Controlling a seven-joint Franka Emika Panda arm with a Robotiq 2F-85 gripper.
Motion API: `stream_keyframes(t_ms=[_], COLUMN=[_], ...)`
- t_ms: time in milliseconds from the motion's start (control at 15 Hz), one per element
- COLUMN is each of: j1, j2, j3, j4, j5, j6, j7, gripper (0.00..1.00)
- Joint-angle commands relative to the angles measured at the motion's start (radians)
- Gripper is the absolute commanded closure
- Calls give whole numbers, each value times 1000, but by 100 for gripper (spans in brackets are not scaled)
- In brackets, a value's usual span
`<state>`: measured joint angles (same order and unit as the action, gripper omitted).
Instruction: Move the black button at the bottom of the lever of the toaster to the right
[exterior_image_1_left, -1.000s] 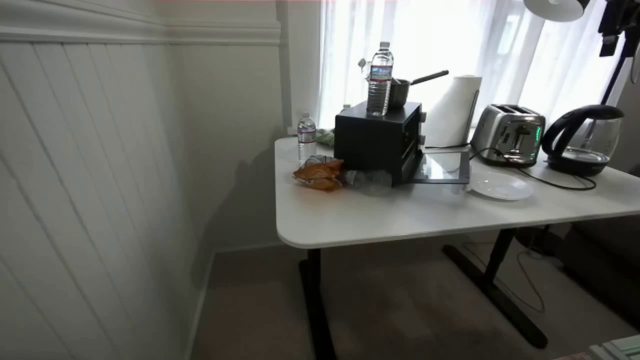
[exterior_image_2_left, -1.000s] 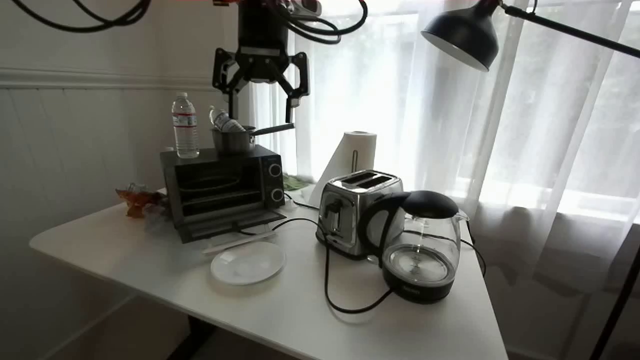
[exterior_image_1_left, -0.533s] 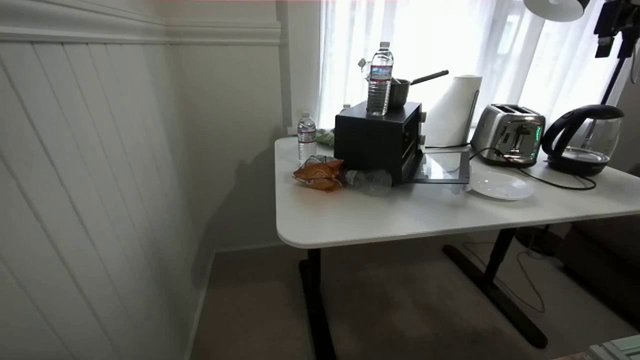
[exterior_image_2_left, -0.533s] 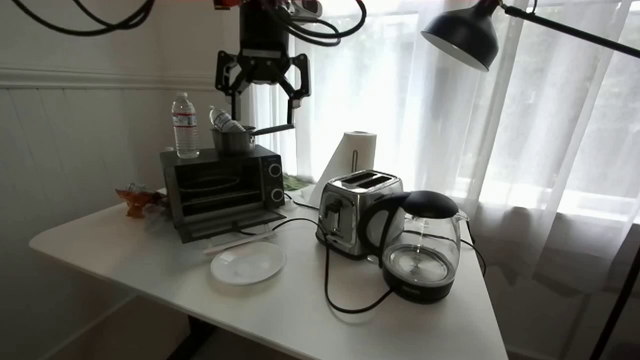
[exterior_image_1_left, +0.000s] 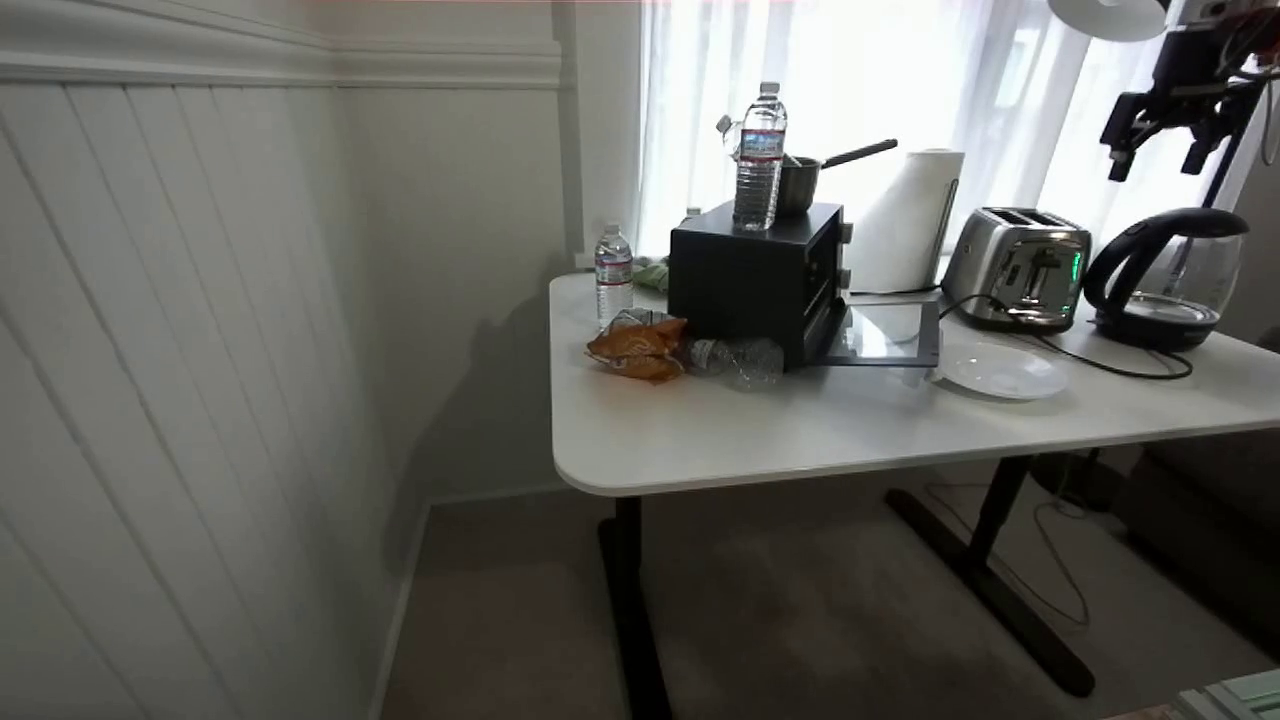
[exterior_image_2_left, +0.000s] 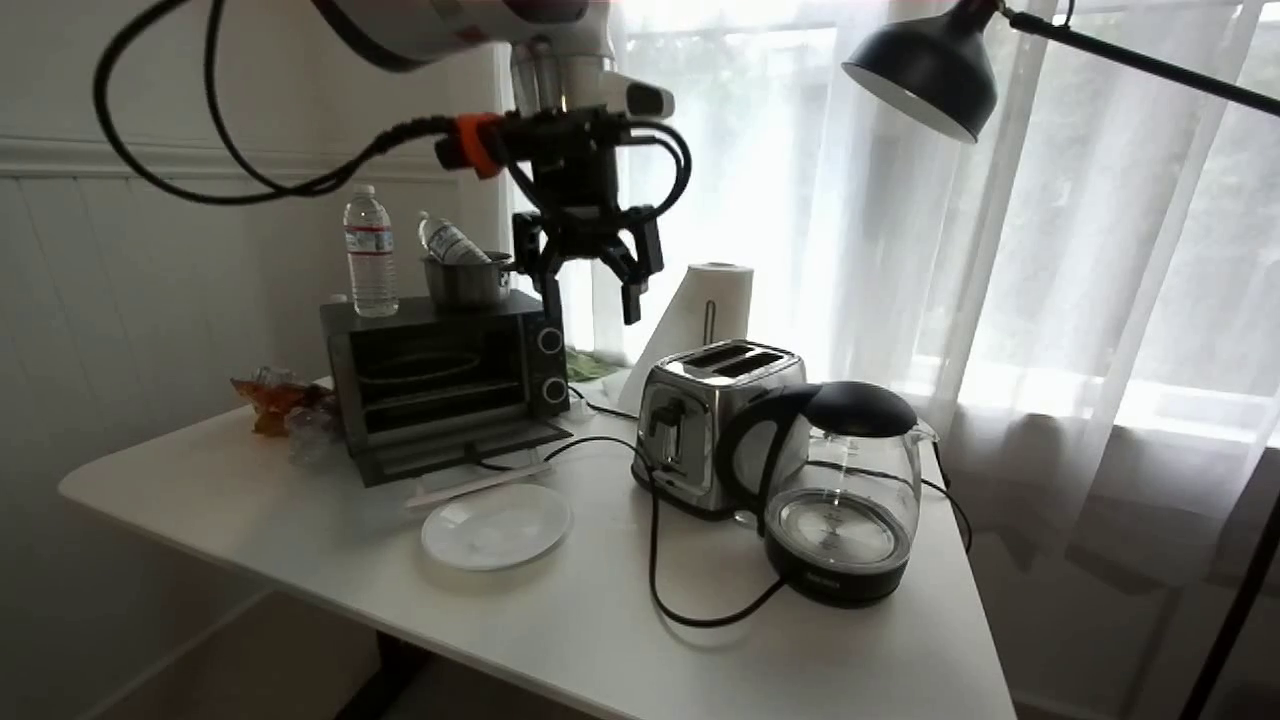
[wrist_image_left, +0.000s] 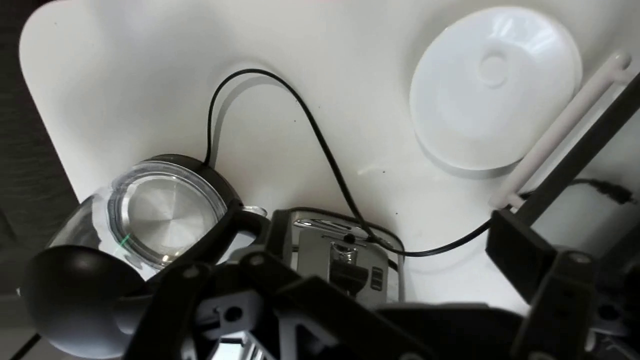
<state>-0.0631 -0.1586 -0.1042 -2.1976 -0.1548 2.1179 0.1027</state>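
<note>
The chrome toaster (exterior_image_1_left: 975, 262) stands on the table in both exterior views (exterior_image_2_left: 735, 400), beside the kettle. In the wrist view its front panel (wrist_image_left: 313, 250) shows below centre, partly covered by my gripper. A small black knob (wrist_image_left: 349, 238) sits on a slot line at the bottom of the lever track. The black lever (wrist_image_left: 349, 276) is above it on the panel. My gripper (exterior_image_2_left: 591, 305) is open and empty, in the air above the table and higher than the toaster. It also shows in an exterior view (exterior_image_1_left: 1156, 168) and the wrist view (wrist_image_left: 400, 245).
A black-handled glass kettle (exterior_image_2_left: 845, 530) stands close beside the toaster. Its black cord (exterior_image_2_left: 655, 560) crosses in front of the toaster. A white plate (exterior_image_2_left: 495, 527), an open toaster oven (exterior_image_2_left: 440, 375) bearing a pot (exterior_image_2_left: 468, 285) and bottle (exterior_image_2_left: 372, 255), and a paper roll (exterior_image_2_left: 725, 300) are nearby.
My arm and open gripper have come down, moving left in an exterior view and right, toward the toaster, in an exterior view. The toaster and kettle have not moved.
</note>
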Motion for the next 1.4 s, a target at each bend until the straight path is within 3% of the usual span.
stream_keyframes(t_ms=[0, 267, 600, 867, 1333], j1=[-41, -53, -22, 4, 22], j2=[71, 178, 304, 387, 388], j3=[15, 4, -38, -78, -97], j4=[-66, -103, -105, -87, -91], j5=[-55, -178, -306, -313, -283], j6=[179, 374, 542, 634, 626], j7=[211, 418, 566, 553, 528], gripper=[0, 0, 0, 0, 0])
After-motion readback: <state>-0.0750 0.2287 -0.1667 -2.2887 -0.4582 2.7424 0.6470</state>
